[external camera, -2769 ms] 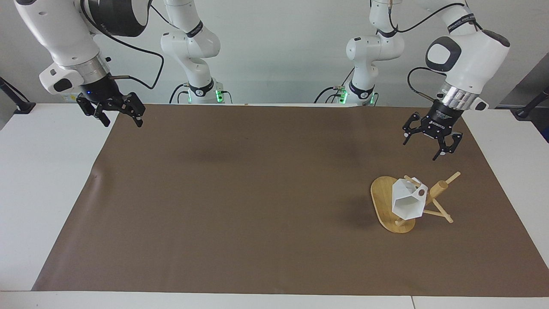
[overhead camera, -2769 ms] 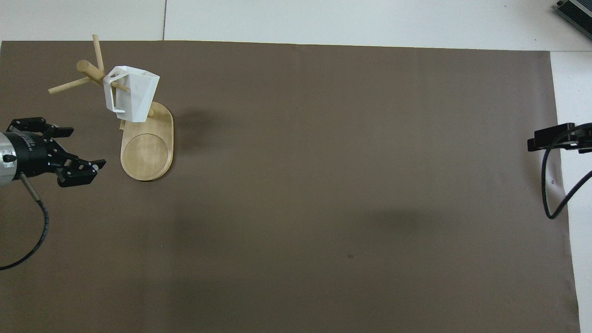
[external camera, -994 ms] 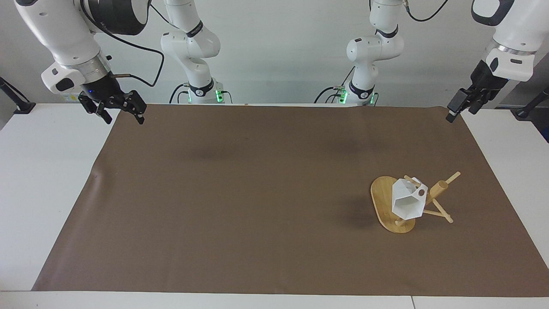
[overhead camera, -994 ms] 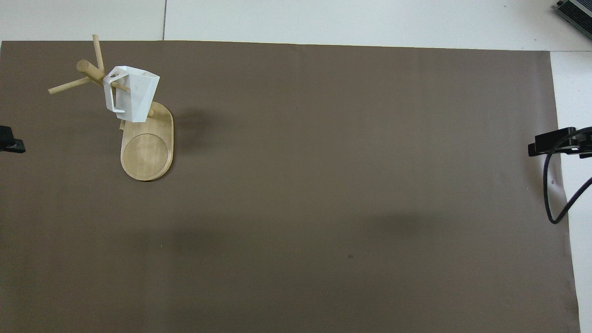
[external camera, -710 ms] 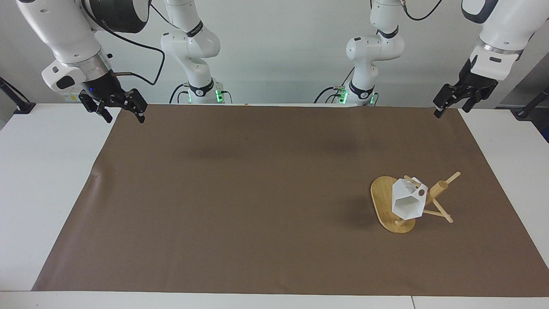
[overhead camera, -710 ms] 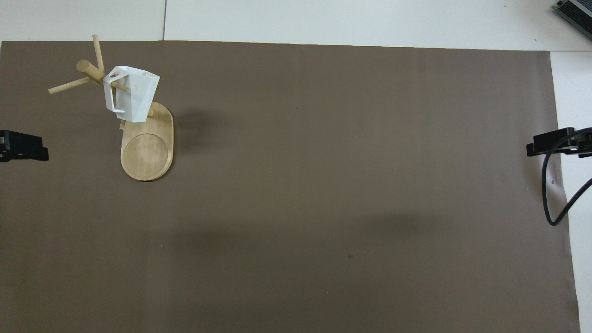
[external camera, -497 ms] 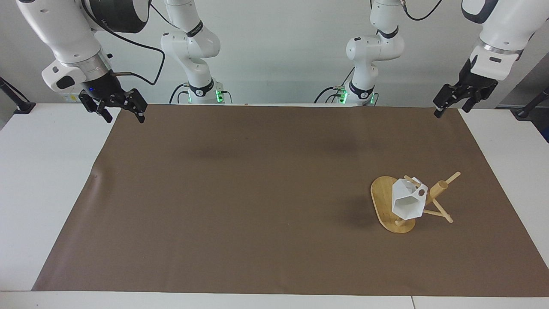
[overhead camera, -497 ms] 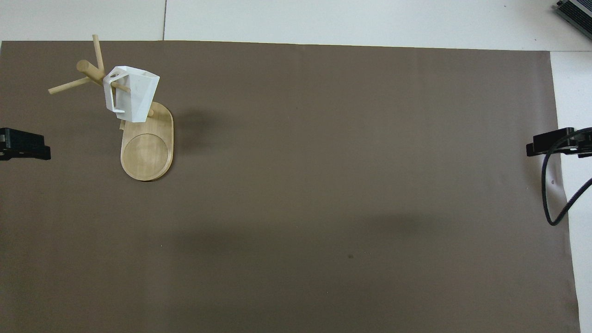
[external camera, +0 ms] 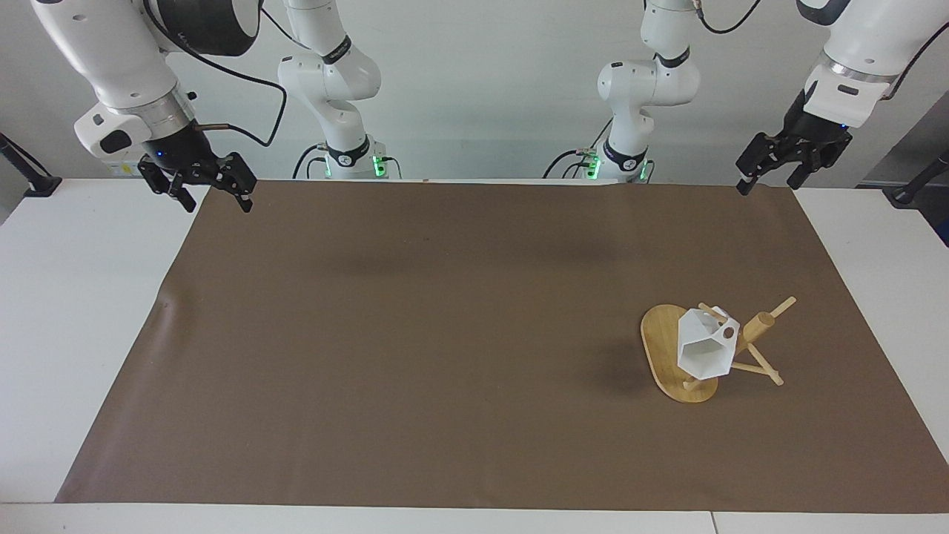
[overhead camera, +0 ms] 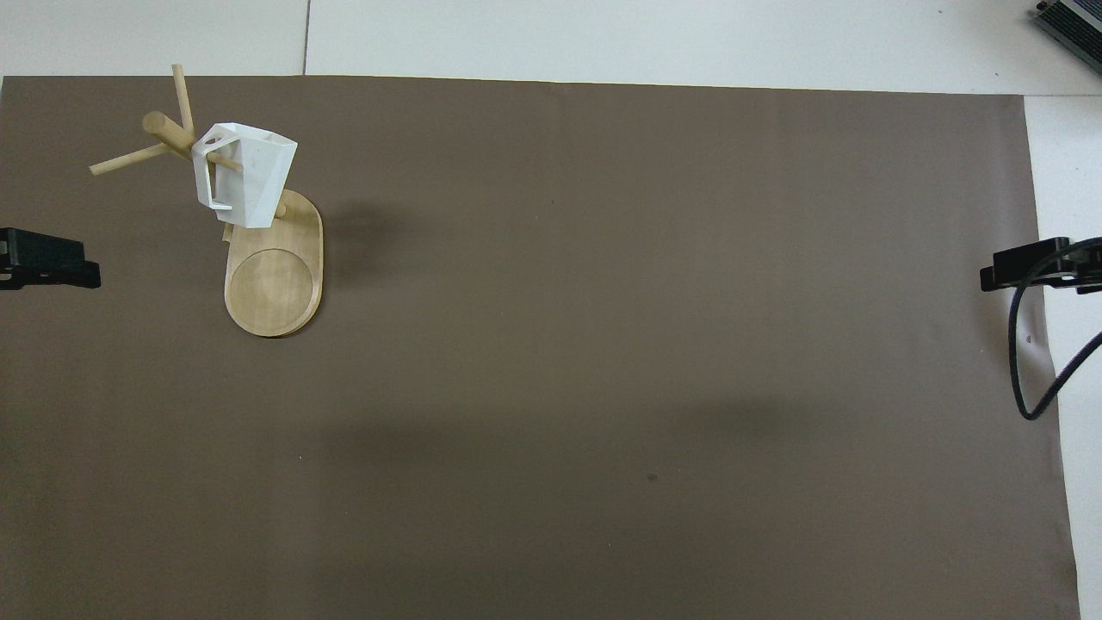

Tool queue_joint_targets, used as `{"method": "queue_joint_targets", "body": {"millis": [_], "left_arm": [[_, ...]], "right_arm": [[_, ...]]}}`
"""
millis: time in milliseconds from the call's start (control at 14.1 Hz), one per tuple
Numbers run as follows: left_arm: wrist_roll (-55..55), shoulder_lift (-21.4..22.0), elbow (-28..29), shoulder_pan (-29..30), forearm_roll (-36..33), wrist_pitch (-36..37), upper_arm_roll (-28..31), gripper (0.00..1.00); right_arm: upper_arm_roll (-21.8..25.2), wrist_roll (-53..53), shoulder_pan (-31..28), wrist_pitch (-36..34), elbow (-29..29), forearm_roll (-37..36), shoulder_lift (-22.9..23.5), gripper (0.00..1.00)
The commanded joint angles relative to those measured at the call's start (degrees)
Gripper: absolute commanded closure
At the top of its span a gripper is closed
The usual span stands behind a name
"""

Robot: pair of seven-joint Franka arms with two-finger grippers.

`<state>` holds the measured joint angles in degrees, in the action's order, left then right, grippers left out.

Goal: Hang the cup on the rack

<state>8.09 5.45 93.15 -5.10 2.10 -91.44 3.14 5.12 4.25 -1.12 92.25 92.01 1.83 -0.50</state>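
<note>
The white faceted cup (external camera: 704, 350) hangs by its handle on a thin peg of the bamboo rack (external camera: 758, 327), whose oval base (external camera: 658, 348) lies flat on the mat toward the left arm's end. From overhead, the cup (overhead camera: 248, 176) sits above the rack base (overhead camera: 274, 288). My left gripper (external camera: 769, 179) is open and empty, raised over the middle of the mat's left edge, well clear of the rack; one of its fingers (overhead camera: 52, 260) shows in the overhead view. My right gripper (external camera: 213, 199) waits open and empty over the middle of the mat's right edge.
A brown mat (external camera: 445, 334) covers most of the white table (external camera: 74, 311). The right arm's black cable (overhead camera: 1023, 362) dangles over the mat's edge at that arm's end. Both arm bases stand along the table's robot edge.
The left gripper has lifted away from just above the rack to the mat's left edge, turning and drifting slightly outward. The cup, rack and right arm stay put.
</note>
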Motion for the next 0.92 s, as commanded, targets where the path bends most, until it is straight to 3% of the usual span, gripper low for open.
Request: {"method": "queue_joint_targets", "body": {"millis": [0, 852], "left_arm": [[-1.0, 0.0, 0.0, -0.7, -1.2, 1.4, -0.2, 0.0], [-1.1, 1.0, 1.0, 0.1, -1.4, 2.8, -2.2, 0.0]], "right_arm": [[-0.2, -0.8, -0.3, 0.0, 0.5, -0.2, -0.7, 0.0], [0.2, -1.0, -0.3, 0.0, 0.6, -0.5, -0.8, 0.0]]}}
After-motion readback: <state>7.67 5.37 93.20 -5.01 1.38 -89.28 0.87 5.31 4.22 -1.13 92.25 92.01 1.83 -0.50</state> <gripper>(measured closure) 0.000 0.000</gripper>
